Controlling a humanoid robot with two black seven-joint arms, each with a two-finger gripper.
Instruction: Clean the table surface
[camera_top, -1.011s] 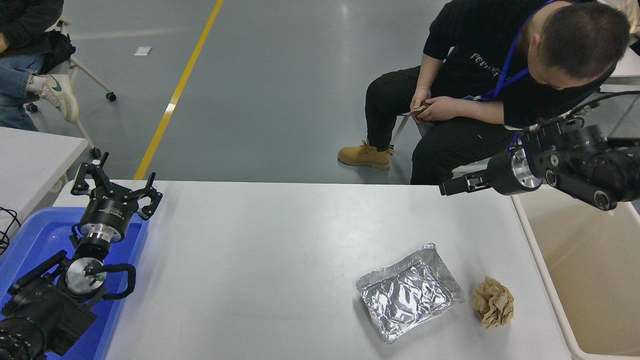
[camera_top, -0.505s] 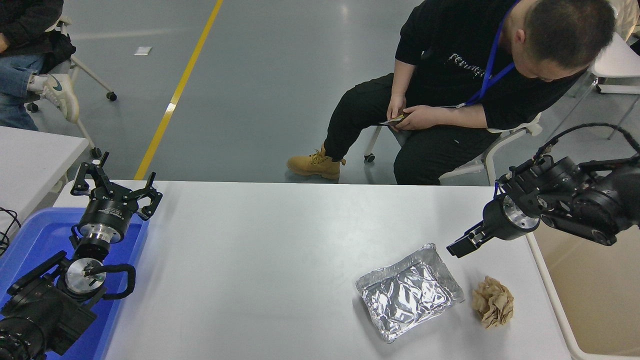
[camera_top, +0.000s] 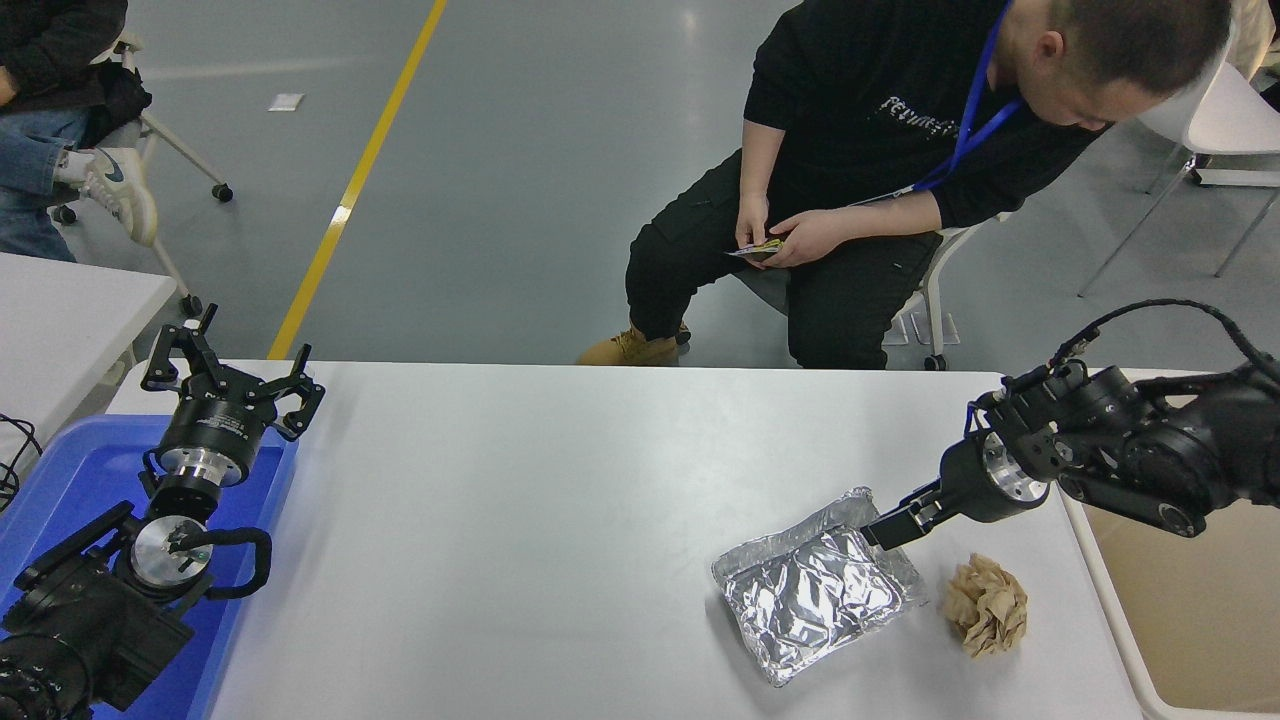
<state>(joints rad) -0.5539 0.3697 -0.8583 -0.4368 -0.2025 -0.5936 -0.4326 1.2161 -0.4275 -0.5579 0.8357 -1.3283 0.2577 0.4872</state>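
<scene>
The white table surface (camera_top: 500, 500) carries a crumpled aluminium foil tray (camera_top: 815, 595) and a brown paper ball (camera_top: 987, 605) at its front right. My right gripper (camera_top: 885, 528) reaches in from the right edge and points down-left. Its tip is at the tray's far right corner, and the frame does not show contact. It is seen edge-on, so I cannot tell whether it is open. My left gripper (camera_top: 235, 350) is open and empty, parked at the lower left over a blue bin (camera_top: 80, 470).
A beige bin (camera_top: 1190, 600) stands off the table's right edge, under my right arm. A person (camera_top: 880, 130) sits beyond the far edge, looking at a small item in their hands. A smaller white table (camera_top: 70, 310) is at the left.
My right gripper has come down and left from above the table's far right corner to the foil tray's far corner. The seated person has shifted left. The left arm has not moved.
</scene>
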